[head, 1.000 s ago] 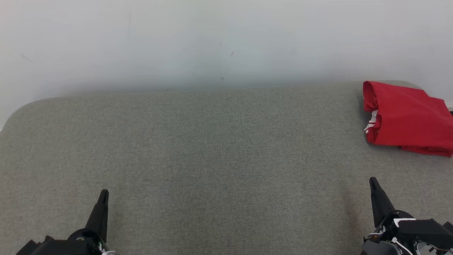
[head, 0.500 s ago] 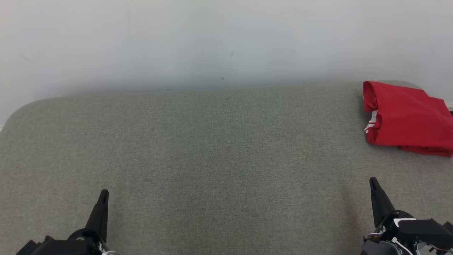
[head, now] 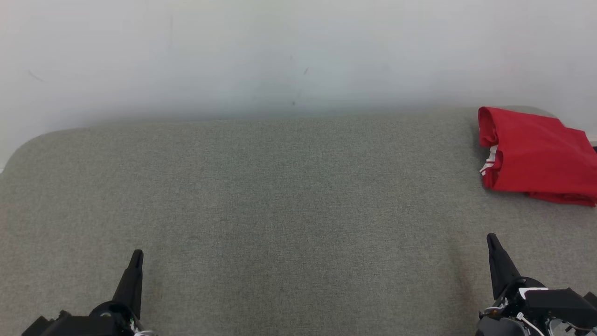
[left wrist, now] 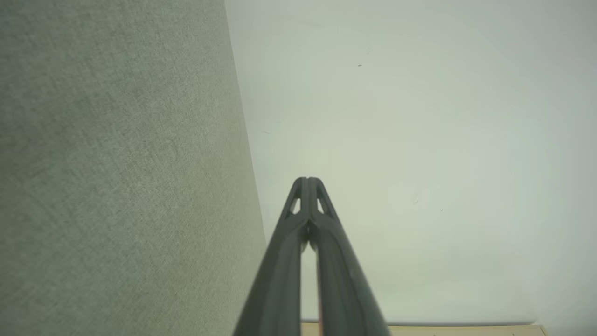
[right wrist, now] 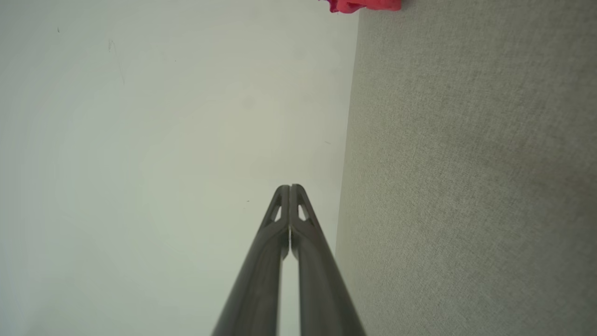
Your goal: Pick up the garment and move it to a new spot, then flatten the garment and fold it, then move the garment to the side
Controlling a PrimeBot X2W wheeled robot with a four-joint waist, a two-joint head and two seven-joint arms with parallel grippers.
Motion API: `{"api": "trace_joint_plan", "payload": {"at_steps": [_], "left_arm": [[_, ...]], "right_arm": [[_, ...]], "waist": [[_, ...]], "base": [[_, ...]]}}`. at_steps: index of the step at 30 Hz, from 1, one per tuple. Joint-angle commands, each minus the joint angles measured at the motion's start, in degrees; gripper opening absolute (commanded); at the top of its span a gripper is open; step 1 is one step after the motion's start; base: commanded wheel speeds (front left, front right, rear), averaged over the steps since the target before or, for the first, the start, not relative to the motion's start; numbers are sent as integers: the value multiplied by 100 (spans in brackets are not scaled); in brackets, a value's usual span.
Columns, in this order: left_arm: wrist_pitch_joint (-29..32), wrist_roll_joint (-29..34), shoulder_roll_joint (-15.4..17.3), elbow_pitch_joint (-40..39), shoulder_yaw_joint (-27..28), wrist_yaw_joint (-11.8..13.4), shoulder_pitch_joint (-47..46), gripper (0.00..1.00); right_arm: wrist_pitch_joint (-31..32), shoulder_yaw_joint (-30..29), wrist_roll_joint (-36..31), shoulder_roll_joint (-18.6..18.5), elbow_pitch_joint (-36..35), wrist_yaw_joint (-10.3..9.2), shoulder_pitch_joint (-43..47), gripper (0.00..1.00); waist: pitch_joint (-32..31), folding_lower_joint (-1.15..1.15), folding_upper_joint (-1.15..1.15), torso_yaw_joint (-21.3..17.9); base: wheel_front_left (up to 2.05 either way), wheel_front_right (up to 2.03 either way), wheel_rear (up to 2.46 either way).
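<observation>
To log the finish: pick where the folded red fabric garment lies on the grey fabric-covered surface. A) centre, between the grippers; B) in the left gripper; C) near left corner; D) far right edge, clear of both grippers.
D: the folded red fabric garment sits at the far right of the grey fabric-covered surface, apart from the right gripper and left gripper.

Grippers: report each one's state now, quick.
Left gripper: shut, holding nothing.
Right gripper: shut, holding nothing.

head looks down; both wrists face the wall [left wrist: 419,116].
</observation>
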Motion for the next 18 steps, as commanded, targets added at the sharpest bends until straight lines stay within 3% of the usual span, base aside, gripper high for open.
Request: {"api": "trace_joint_plan", "payload": {"at_steps": [1, 18], "left_arm": [[15, -26, -3, 7, 14, 2, -62, 0], [15, -26, -3, 7, 13, 2, -62, 0]], "right_arm": [[4, -13, -35, 12, 2, -12, -36, 0], [8, -16, -39, 14, 2, -12, -37, 0]], "waist": [[0, 0, 0, 0], [0, 0, 0, 0]], "base": [[0, 0, 0], [0, 0, 0]]}}
